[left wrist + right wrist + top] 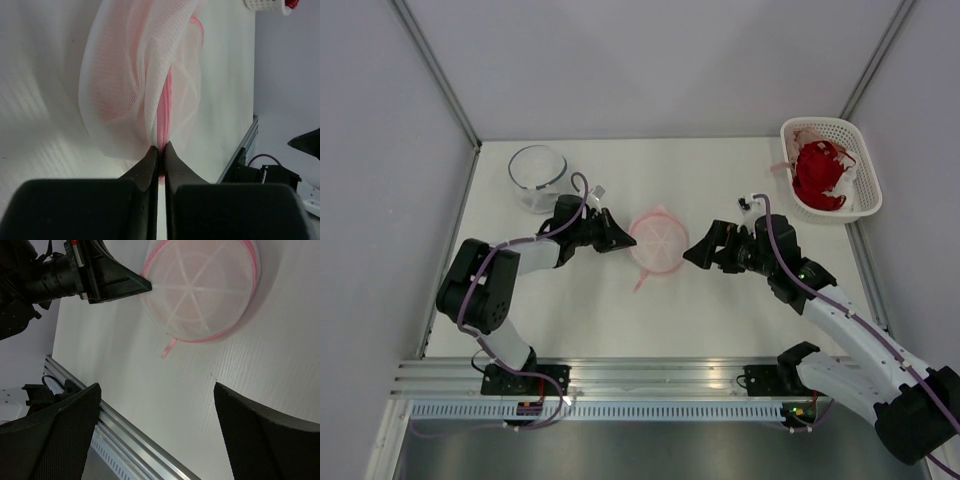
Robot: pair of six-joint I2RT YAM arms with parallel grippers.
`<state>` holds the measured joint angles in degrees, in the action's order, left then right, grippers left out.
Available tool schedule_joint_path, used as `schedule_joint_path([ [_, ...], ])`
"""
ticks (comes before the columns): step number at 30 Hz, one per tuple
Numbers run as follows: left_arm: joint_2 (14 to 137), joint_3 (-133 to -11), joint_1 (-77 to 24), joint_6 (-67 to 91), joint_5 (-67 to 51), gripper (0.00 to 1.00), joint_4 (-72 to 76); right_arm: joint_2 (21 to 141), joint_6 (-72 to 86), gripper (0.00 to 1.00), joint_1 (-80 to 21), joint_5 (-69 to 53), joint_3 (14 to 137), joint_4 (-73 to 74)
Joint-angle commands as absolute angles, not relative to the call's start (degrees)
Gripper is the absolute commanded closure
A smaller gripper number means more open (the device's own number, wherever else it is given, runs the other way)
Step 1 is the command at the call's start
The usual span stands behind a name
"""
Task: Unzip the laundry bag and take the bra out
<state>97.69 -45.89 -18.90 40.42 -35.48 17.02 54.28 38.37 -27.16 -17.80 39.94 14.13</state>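
laundry bag (658, 240) dome up, pink tab (641, 281) toward near edge | left tool (623, 241) pinching its rim | right tool (698, 250) spread wide

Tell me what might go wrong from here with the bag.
The left end effector pinches only the thin edge of the laundry bag; a pull may slip off or tear the mesh. The right end effector is open and apart from the bag, so nothing else anchors it and it may slide.
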Motion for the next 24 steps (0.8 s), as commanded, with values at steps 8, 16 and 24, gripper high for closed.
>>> schedule_joint_path([
  [8, 77.63, -25.42, -27.76, 60.89, -26.48, 0.98, 34.53, 53.08, 40.25, 0.02, -27.42, -13.80, 37.27, 10.72],
  [16, 56.44, -9.43, -39.19, 76.45, -0.28, 0.98, 32.70, 56.51, 40.52, 0.02, -27.51, -13.36, 37.44, 9.49],
  [24, 55.78, -7.11, -41.84, 82.52, 14.49, 0.98, 35.32, 56.25, 38.41, 0.02, -27.68, -12.83, 38.23, 9.14],
])
